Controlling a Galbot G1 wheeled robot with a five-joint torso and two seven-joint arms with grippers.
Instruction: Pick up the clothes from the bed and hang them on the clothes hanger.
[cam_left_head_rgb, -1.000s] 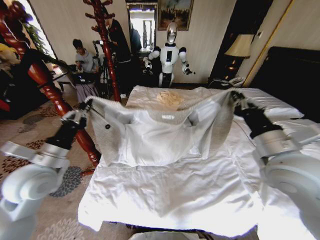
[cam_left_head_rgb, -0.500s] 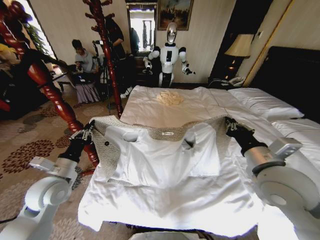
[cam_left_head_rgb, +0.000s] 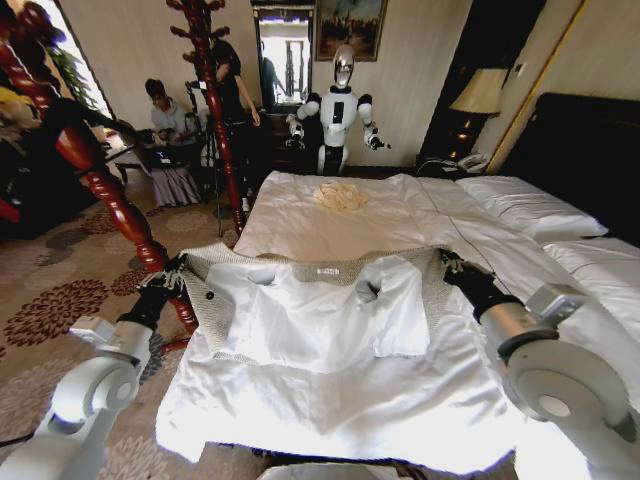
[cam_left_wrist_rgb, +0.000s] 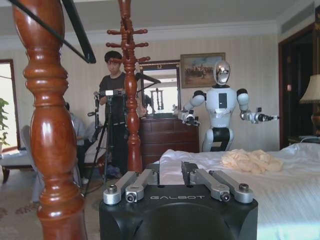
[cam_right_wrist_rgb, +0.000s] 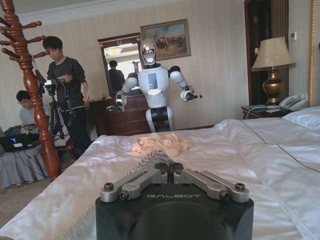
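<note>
Jacket (cam_left_head_rgb: 320, 305) lies spread across the bed (cam_left_head_rgb: 330, 410), collar edge running left-right. Left gripper (cam_left_head_rgb: 170, 272) and right gripper (cam_left_head_rgb: 447, 264) pinch its opposite shoulders.

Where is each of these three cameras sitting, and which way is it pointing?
Head view: high on the robot, looking down the bed at the jacket; both arms show, left claw, right claw.
Left wrist view: behind the left claw, facing a wooden post.
Right wrist view: behind the right claw, pinching tweed.
All three share the cream garment and white robot.
</note>
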